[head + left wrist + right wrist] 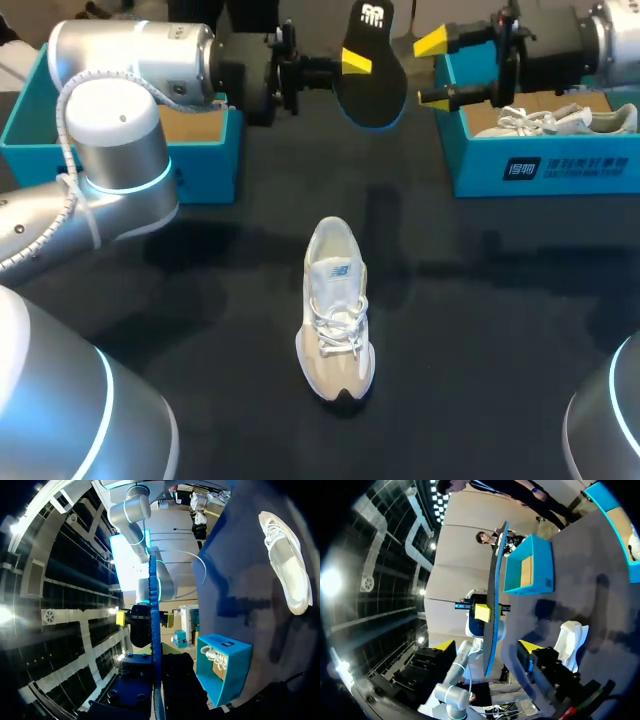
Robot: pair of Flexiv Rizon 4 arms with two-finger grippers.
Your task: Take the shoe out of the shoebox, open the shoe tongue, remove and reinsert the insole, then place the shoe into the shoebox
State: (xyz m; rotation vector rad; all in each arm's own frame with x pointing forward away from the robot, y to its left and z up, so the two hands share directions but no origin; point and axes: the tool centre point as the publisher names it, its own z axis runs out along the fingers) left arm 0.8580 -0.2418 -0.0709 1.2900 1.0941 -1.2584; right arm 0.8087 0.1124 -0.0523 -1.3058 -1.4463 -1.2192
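Left gripper (350,62) clamps insole (372,95), held aloft. Right gripper (433,70) spread wide just beside it, holding nothing. Shoe (335,315) lies at middle of table (480,300). Second shoe (560,120) sits in right shoebox (540,165).

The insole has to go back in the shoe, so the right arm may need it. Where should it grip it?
Probably the long edge of the insole facing the open right gripper, opposite where the left gripper pinches it. It is held about level, edge-on to that gripper, so come straight in from the right, one finger over and one under.
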